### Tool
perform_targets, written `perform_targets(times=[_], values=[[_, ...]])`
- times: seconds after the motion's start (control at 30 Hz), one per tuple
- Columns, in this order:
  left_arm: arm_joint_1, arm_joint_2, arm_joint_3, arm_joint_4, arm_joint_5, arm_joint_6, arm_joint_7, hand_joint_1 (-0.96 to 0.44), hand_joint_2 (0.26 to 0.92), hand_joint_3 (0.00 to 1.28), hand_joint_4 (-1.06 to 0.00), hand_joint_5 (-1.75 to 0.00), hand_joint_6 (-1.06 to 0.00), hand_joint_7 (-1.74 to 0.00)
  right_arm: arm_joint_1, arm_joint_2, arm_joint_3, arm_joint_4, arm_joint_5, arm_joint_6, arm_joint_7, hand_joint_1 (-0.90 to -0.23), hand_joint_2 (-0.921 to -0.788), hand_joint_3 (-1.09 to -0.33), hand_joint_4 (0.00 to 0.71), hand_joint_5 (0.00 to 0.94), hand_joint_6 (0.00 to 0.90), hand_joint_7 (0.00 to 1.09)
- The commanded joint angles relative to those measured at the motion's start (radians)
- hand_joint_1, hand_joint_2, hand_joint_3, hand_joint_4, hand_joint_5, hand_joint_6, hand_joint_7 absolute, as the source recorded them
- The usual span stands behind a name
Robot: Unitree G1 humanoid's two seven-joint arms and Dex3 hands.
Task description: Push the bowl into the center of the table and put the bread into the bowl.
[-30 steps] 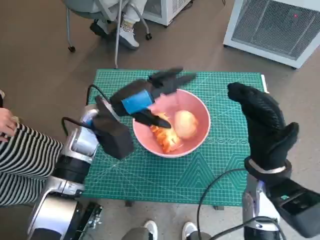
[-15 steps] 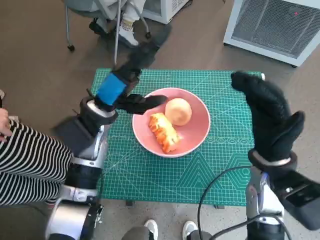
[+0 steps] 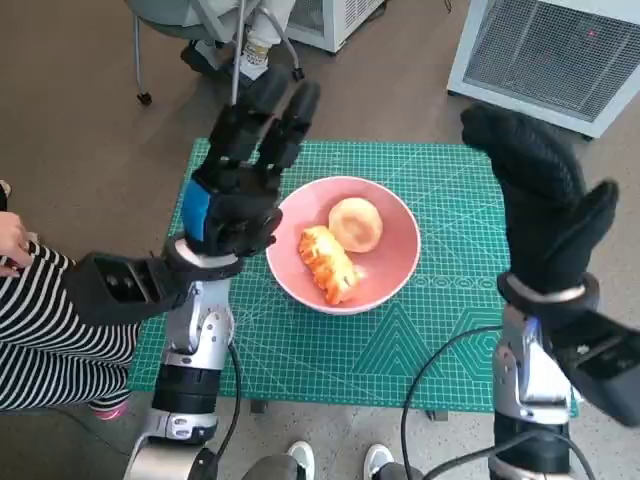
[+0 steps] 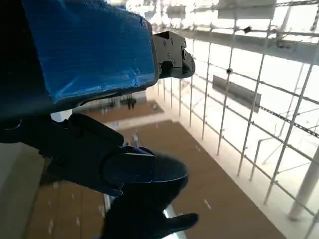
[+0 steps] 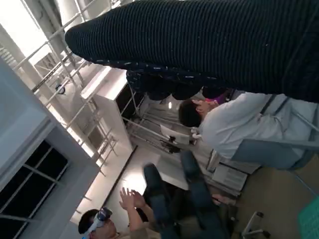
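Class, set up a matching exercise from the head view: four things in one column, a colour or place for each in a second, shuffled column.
1. bowl
2. round bun
3. left hand
4. right hand

A. black knitted glove
B. pink
C. blue tape on its back
D. inside the bowl, beside the long pastry

Pairs: 1-B, 2-D, 3-C, 4-A

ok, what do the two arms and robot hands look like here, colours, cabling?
The left robot hand is black with blue tape over its back, on a pale silver forearm carrying a black box and a black cable. The right robot hand wears a black knitted glove with a pale band at the wrist; its forearm is pale too, with a black module and black cables looping below.
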Motion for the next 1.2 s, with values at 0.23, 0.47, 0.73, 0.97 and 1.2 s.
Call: perform_targets(times=[0.23,0.47,0.73,0.97,1.2], values=[[-0.008,-0.025,0.030,0.051,0.064,-0.094,0.024,-0.67,0.921,0.28,-0.16,-0.01,-0.14,-0.32,-0.035,-0.017,-0.009,0.044,0.011,0.032,0.011,-0.678,-0.921,-0.682,0.148,0.004,0.091,0.45],[-0.013,-0.024,0.041,0.077,0.094,-0.138,0.036,-0.66,0.921,0.29,-0.16,0.00,-0.17,-0.30,-0.041,-0.020,-0.013,0.060,0.020,0.040,0.023,-0.690,-0.921,-0.659,0.148,0.003,0.093,0.44],[-0.017,-0.020,0.048,0.088,0.091,-0.146,0.040,-0.67,0.921,0.29,-0.18,-0.01,-0.19,-0.29,-0.036,-0.021,-0.013,0.066,0.020,0.045,0.027,-0.692,-0.921,-0.649,0.150,0.003,0.096,0.43],[-0.023,-0.020,0.052,0.097,0.081,-0.138,0.031,-0.67,0.921,0.28,-0.19,-0.01,-0.21,-0.28,-0.034,-0.022,-0.015,0.065,0.019,0.053,0.026,-0.692,-0.921,-0.652,0.150,0.002,0.097,0.43],[-0.025,-0.022,0.053,0.106,0.066,-0.121,0.017,-0.66,0.921,0.28,-0.19,-0.01,-0.21,-0.27,-0.027,-0.022,-0.016,0.054,0.021,0.063,0.022,-0.685,-0.921,-0.654,0.150,0.002,0.098,0.42]])
